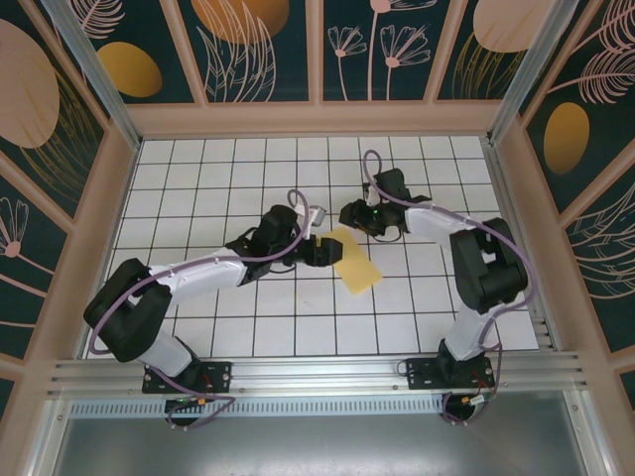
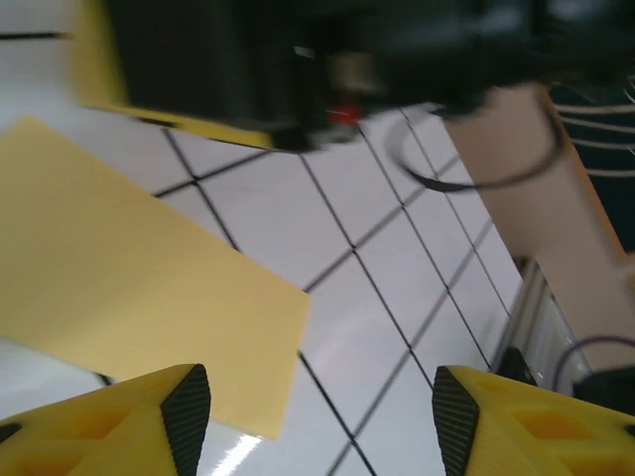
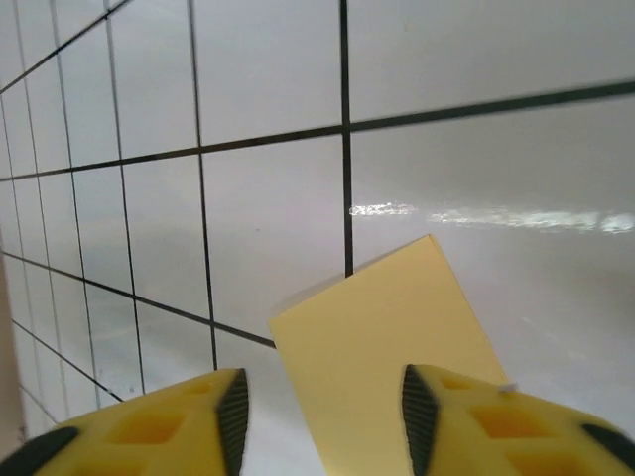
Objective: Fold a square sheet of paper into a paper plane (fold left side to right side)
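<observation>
The square sheet of paper [image 1: 355,260] is yellow and lies flat on the gridded table as a narrow, tilted rectangle. In the left wrist view the sheet [image 2: 129,307] fills the left side. My left gripper [image 2: 319,421] hovers open over its near corner, its left pad [image 2: 187,416] above the paper. From above, the left gripper [image 1: 322,248] sits at the sheet's left edge. My right gripper [image 1: 349,215] is at the sheet's far end. In its own view the right gripper [image 3: 325,421] stands open with the sheet [image 3: 397,367] lying between and below its fingers. A paper plane is out of view.
The white table [image 1: 248,178] has black grid lines and is ringed by wooden walls [image 1: 317,117]. An aluminium rail [image 1: 317,375] runs along the near edge by the arm bases. Both arms reach toward the middle, and their grippers are close together.
</observation>
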`<state>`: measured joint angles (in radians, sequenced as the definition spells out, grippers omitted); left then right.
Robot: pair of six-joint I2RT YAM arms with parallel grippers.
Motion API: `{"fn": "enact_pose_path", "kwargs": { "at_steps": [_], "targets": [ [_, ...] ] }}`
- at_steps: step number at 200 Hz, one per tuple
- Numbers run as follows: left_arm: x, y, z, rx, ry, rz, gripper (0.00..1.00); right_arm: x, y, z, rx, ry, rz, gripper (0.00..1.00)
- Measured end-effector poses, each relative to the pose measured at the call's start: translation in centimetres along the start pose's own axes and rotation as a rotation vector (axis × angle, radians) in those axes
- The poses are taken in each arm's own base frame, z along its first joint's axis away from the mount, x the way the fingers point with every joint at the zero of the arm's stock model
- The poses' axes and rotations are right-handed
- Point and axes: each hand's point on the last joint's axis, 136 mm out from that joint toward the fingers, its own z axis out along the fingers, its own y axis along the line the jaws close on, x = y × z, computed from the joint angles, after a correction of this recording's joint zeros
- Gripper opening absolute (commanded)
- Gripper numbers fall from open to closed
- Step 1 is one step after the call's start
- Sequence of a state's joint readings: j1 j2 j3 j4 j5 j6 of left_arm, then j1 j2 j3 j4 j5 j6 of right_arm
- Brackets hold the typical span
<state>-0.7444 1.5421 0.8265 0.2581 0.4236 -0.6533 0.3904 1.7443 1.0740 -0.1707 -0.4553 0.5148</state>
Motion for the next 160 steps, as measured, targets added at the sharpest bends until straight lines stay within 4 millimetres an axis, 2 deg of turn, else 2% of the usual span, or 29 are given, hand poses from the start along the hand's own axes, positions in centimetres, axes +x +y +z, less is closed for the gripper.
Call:
{"fn": "enact_pose_path", "kwargs": {
  "at_steps": [26,62,80,115,160],
  "targets": [
    [-1.0,3.2,-0.1,-0.093,-0.045,-0.088,0.64,1.0,-1.5,-1.9,0.048,-0.026,-0.009,0.59],
    [-0.3,7.3,1.6,-0.212,-0.019,-0.199,0.62,6.2,-5.5,-2.1,0.138,0.069,0.042,0.62],
    [0.3,8.9,2.8,-0.254,0.006,-0.232,0.62,8.1,-6.6,-2.3,0.165,0.108,0.064,0.63],
    [0.9,10.4,4.2,-0.295,0.037,-0.27,0.62,10.1,-7.4,-2.5,0.193,0.148,0.08,0.63],
    [0.6,11.1,5.7,-0.305,0.053,-0.289,0.61,10.4,-7.2,-2.4,0.205,0.143,0.076,0.63]
  ]
}}
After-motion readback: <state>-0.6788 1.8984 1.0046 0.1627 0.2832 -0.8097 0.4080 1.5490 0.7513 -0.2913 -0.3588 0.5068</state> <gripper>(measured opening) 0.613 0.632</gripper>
